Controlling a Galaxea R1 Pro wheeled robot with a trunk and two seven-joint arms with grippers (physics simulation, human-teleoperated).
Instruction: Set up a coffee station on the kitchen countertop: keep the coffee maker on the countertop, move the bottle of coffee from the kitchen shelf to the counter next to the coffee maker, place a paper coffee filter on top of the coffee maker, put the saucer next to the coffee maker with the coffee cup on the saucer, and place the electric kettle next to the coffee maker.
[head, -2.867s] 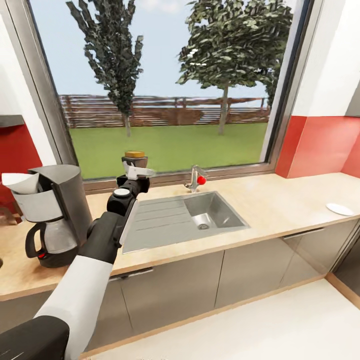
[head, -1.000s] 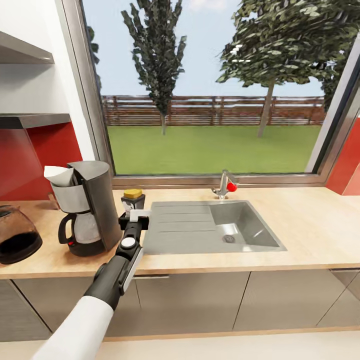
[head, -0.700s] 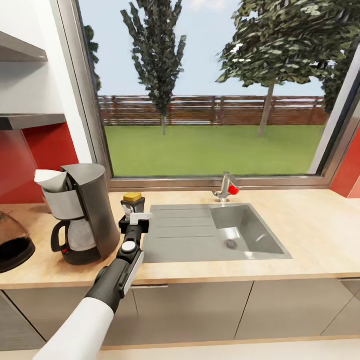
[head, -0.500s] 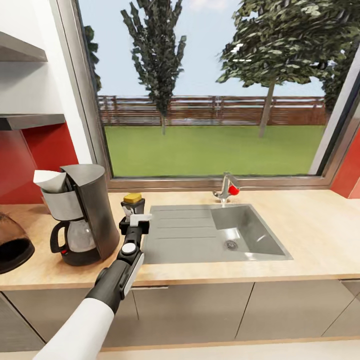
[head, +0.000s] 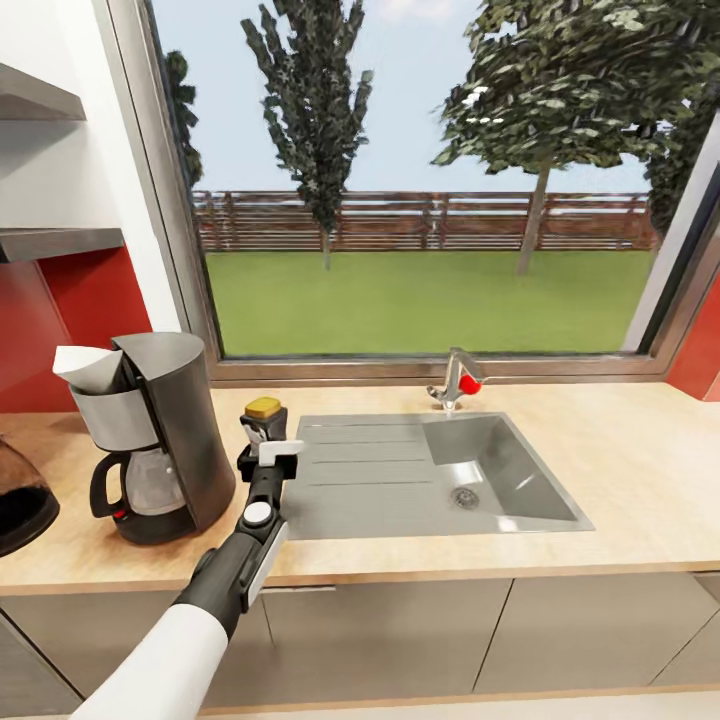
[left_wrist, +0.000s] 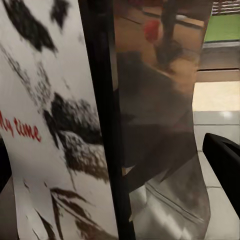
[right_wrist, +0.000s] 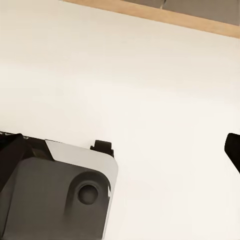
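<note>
1. Electric kettle (head: 22, 505) sits at the far left of the kitchen countertop (head: 620, 470).
2. Coffee maker (head: 150, 440) stands to its right, with the paper coffee filter (head: 85, 366) in its top.
3. My left gripper (head: 266, 445) pinches the bottle of coffee (head: 264, 420), just beside the coffee maker, at the sink (head: 440, 480) edge.
4. Its label (left_wrist: 45, 125) looms close in the left wrist view.
5. Right hand: fingers wide open; nothing between them.
</note>
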